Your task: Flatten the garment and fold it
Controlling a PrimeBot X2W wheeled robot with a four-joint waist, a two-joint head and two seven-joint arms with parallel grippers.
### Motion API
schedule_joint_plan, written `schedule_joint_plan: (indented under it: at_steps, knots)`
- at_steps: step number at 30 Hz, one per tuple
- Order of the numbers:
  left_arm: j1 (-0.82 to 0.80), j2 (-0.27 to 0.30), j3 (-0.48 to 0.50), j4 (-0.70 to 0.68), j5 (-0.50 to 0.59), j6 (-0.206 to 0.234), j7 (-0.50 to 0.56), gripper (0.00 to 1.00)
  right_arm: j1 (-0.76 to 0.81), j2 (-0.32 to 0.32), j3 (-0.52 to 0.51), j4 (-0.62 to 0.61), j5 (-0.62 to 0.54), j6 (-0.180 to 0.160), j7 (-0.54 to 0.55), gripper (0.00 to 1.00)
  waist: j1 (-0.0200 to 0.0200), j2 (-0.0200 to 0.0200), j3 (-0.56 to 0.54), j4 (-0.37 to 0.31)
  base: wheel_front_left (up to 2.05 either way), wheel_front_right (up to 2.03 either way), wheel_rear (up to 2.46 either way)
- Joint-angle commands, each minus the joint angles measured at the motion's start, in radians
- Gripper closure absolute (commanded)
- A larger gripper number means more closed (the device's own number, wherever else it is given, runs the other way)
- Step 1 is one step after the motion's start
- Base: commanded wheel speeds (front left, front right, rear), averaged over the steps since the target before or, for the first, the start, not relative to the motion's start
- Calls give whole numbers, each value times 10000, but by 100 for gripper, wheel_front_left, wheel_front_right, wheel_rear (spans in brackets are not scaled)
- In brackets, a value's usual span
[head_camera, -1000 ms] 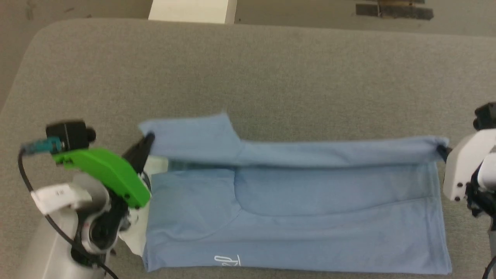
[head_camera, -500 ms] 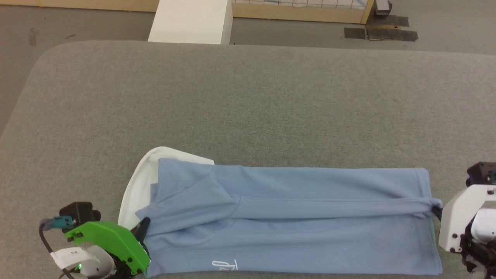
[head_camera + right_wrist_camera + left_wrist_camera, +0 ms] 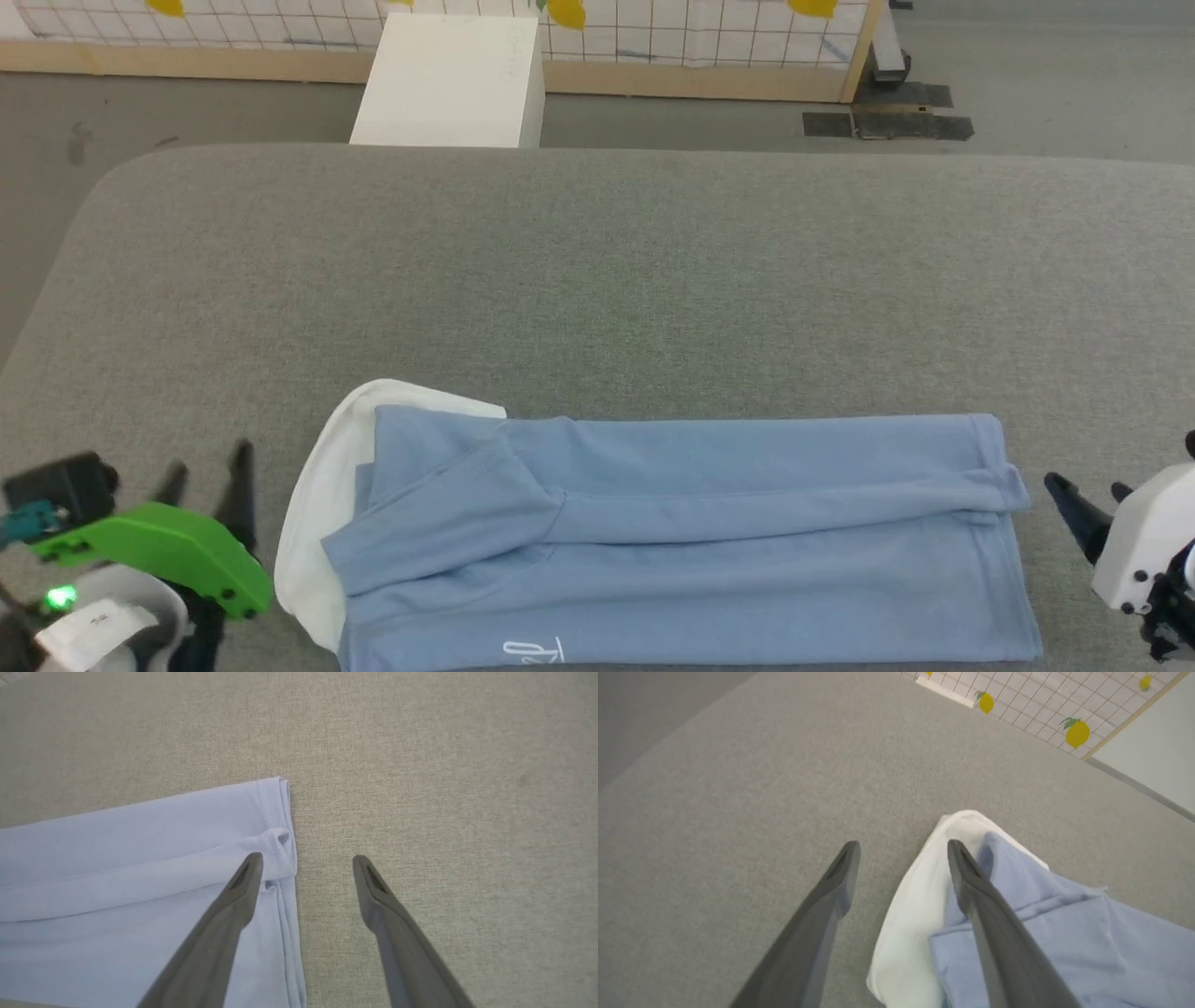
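The garment (image 3: 672, 532), a soft light-blue knit, is lying folded lengthwise into a long rectangle near the front edge of the bench (image 3: 597, 280), w/ the far half doubled over & a sleeve making a slanted flap at the robot's L. Its white collar (image 3: 313, 485) is curving out round the L end, & a white cursive logo (image 3: 532, 651) is peeking at the near edge. The bench top is showing a grey, felt-like weave w/ rounded corners. L tool (image 3: 903, 845) is hovering w/ its 2 dark tapered fingers spread wide, gripping nothing, 1 finger over the collar; contact can't be told. R tool (image 3: 306, 858) is likewise gaping, empty, 1 finger over the stitched hem (image 3: 285, 826) corner.
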Motion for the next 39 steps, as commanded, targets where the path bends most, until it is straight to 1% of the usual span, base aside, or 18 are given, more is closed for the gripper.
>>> schedule_joint_plan:
  at_steps: [1,4,5,7,9,12,16,21,22,23,24,27,28,32,36,39]
  knots:
    - [-210,174,51,-226,387,-192,-580,0,61,48,-42,-142,-3,-15,162,0,1,-1,-25,-72,0,0,0]
    - [-521,333,95,-479,1262,-569,-2159,0,-116,8,21,-173,-218,-15,577,0,1,-1,71,-135,0,0,0]
    - [-624,243,110,-495,1468,-676,-2785,0,-216,3,105,-103,-316,-15,715,0,1,-1,134,-144,0,0,0]
    - [-837,257,41,-416,2022,-907,-3893,0,-416,-20,296,68,-498,-15,900,0,1,-1,304,-123,0,0,0]
    - [-1001,92,-6,-220,2395,-1018,-4610,0,-614,23,490,319,-656,-15,896,0,1,-1,441,-92,0,0,0]
    - [-1194,-336,112,-65,2840,-1164,-4954,0,-840,131,775,819,-838,-15,742,0,1,-1,688,-24,0,0,0]
    - [-1284,-963,469,-187,3474,-1421,-4990,0,-1047,205,1034,1586,-1028,-15,379,0,1,-1,876,60,0,0,0]
    - [-1085,-1743,1058,-20,3675,-1804,-4993,0,-1100,140,1457,2432,-965,-15,109,0,1,-1,947,143,0,0,0]
    - [-1034,-1851,1162,32,3743,-1903,-4994,0,-1096,126,1510,2591,-875,-15,158,29,1,-1,953,153,0,0,0]
    - [-999,-1942,1248,72,3787,-1966,-4994,0,-1112,96,1534,2662,-824,-15,142,80,1,-1,959,161,0,0,0]
    - [-961,-2038,1344,126,3846,-2049,-4994,0,-1127,52,1527,2722,-740,-15,111,100,1,-1,951,166,0,0,0]
    - [-899,-2229,1581,223,4004,-2254,-4995,0,-1163,-181,1332,2754,-533,-15,83,100,1,-1,929,170,0,0,0]
    - [-870,-2312,1716,242,4114,-2382,-4995,0,-1218,-454,1045,2735,-512,-15,27,100,1,-1,922,174,0,0,0]
    - [-853,-2422,1877,256,4308,-2611,-4995,0,-1453,-1137,171,2837,-601,-15,33,100,1,-1,967,174,0,0,0]
    - [-865,-2487,1923,332,4461,-2809,-4995,0,-1779,-1923,-687,3271,-1138,-15,64,100,1,-1,1045,149,0,0,0]
    - [-965,-2525,1895,559,4523,-2928,-4996,0,-2055,-2212,-1170,3783,-1580,-15,92,100,1,-1,1094,131,0,0,0]
